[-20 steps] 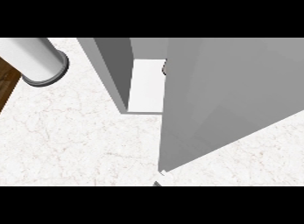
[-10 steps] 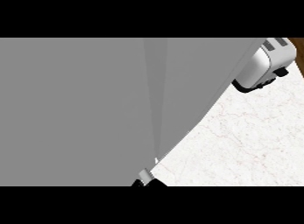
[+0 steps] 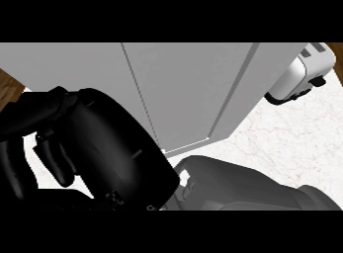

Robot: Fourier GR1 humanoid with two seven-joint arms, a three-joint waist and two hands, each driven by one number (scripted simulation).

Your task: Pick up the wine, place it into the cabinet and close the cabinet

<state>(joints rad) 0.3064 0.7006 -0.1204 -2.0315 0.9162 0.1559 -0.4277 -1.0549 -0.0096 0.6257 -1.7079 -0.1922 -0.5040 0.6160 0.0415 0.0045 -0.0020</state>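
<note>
A large black hand [image 3: 108, 148] fills the lower left of the head view, close to the camera. Its grey forearm [image 3: 239, 188] comes in from the lower right, so I read it as my right hand. The fingers [image 3: 17, 148] curl downward at the far left, and nothing shows inside them. Behind the hand stands the grey cabinet [image 3: 189, 89]; a thin groove runs along its single door, which still stands partly open. No wine bottle is visible in this view. My left hand does not show.
A white and chrome toaster [image 3: 302, 74] sits at the upper right, beside the cabinet. White marble counter [image 3: 290, 143] spreads to the right of the forearm. Brown wood floor [image 3: 2, 84] shows past the counter's left edge.
The cabinet now fills the upper middle, with the toaster still at the upper right. The black hand has come into view at the lower left, and the grey forearm at the lower right.
</note>
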